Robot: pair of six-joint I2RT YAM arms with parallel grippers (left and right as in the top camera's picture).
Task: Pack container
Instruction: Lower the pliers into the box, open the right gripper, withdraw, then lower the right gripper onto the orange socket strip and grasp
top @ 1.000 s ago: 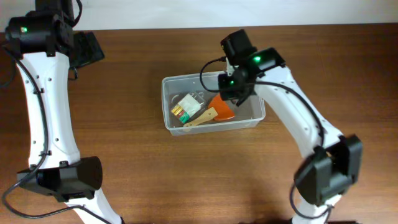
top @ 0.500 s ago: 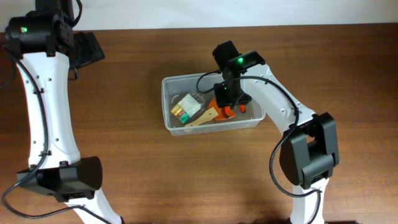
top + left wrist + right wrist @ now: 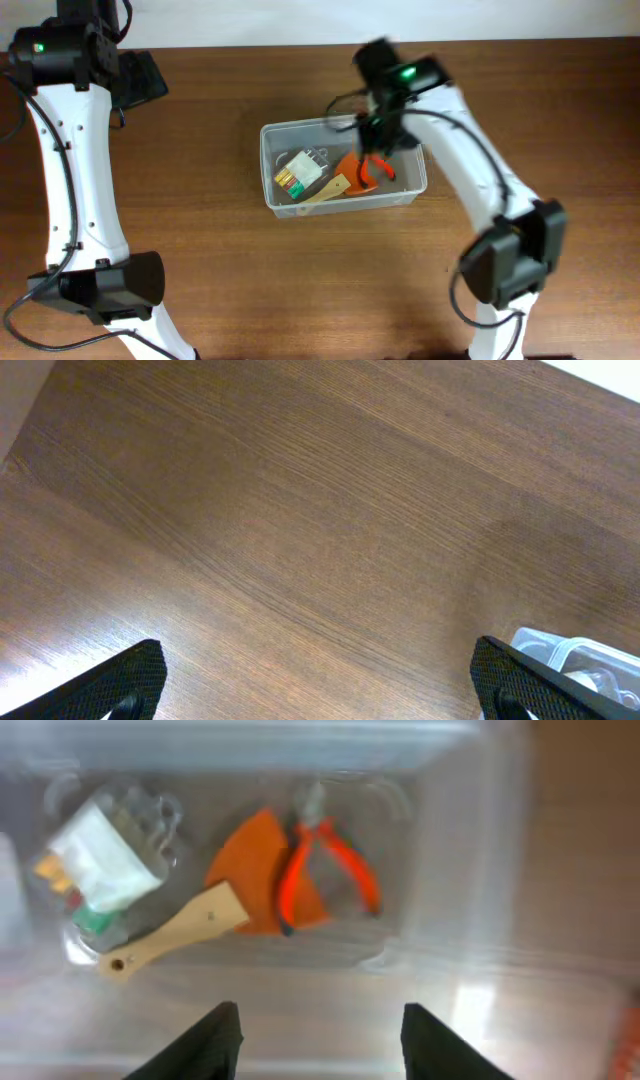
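The container (image 3: 345, 203) is a clear plastic tub in the middle of the table. In it lie orange-handled pliers (image 3: 378, 168), an orange scraper with a wooden handle (image 3: 338, 182) and a packet of small batteries (image 3: 300, 170). My right gripper (image 3: 377, 130) hangs open and empty above the tub's back right part, blurred by motion. The right wrist view shows its open fingers (image 3: 320, 1040) over the tub (image 3: 470, 870), with the pliers (image 3: 355, 865), scraper (image 3: 245, 870) and packet (image 3: 100, 865) below. My left gripper (image 3: 140, 78) is open and empty at the far left.
The left wrist view shows my left gripper's open fingers (image 3: 320, 690) above bare wood, with one corner of the tub (image 3: 585, 660) at the lower right. A pale wall runs along the table's back edge (image 3: 250, 25).
My right gripper has let go of the orange pliers, which now lie in the tub, and it has risen and drawn back. The left arm has not moved.
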